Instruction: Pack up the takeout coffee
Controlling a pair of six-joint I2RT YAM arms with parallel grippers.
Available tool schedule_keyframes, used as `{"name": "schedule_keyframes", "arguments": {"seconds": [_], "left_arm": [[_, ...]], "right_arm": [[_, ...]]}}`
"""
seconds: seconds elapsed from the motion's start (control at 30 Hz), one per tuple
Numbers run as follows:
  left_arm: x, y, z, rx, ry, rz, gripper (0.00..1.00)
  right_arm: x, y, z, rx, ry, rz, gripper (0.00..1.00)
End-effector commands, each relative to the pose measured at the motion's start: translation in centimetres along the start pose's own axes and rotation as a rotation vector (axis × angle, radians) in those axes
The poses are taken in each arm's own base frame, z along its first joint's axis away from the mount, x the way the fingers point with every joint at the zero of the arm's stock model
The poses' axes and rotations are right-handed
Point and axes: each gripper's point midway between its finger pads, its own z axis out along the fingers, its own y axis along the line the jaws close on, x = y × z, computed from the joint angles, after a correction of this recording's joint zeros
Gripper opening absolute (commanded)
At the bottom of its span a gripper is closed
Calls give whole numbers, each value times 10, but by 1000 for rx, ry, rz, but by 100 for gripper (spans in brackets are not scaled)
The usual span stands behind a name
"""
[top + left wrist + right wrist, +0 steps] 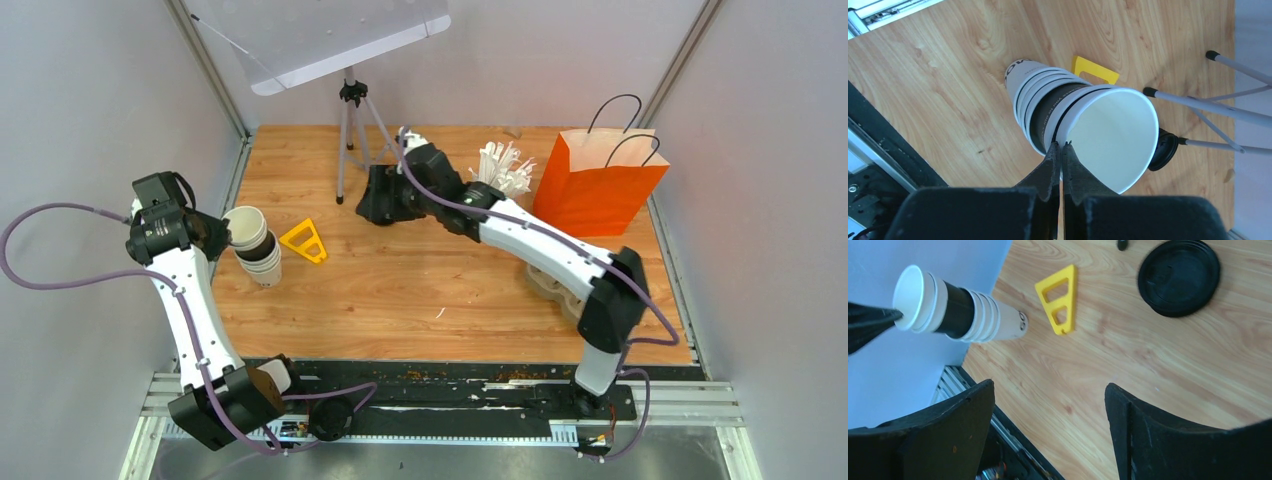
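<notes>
A stack of white takeout cups [260,258], one with a black sleeve, leans at the table's left. Its open top cup [1113,132] faces my left wrist camera. My left gripper [1061,146] is shut on that top cup's rim, one finger inside the wall and one outside. A round black lid [1179,277] lies flat on the wood beside a tripod foot. In the left wrist view the lid [1164,149] peeks out behind the cup. My right gripper [1049,385] hangs open over bare wood at the back middle, holding nothing. The cup stack [963,315] lies far to its left.
A yellow triangular piece [303,240] lies right of the cups. A tripod [350,130] stands at the back centre. An orange paper bag [598,185] and a cup of white straws [503,165] stand back right. A brown pulp tray [552,285] sits under the right arm.
</notes>
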Motion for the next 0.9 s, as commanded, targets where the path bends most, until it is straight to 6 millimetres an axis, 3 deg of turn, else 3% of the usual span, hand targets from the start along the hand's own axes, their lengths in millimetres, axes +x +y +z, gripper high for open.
{"name": "schedule_keyframes", "arguments": {"seconds": [0.0,0.2,0.3,0.4,0.53,0.7,0.87], "left_arm": [[3,-7,-4,34,32,-58,0],[-3,-6,-7,26,15,-54,0],[-5,-3,-7,-2,27,-26,0],[-7,-1,-7,-14,28,-20,0],[-7,-3,-9,-4,40,-10,0],[-10,-8,-8,12,47,-14,0],[-10,-12,-7,21,74,0,0]], "right_arm": [[-25,47,41,-110,-69,100,80],[-3,86,94,-195,-21,182,78],[4,113,110,-260,-7,198,77],[18,126,125,-302,31,227,76],[28,134,138,-335,53,264,74],[26,149,144,-397,46,286,73],[33,151,153,-414,54,288,73]]}}
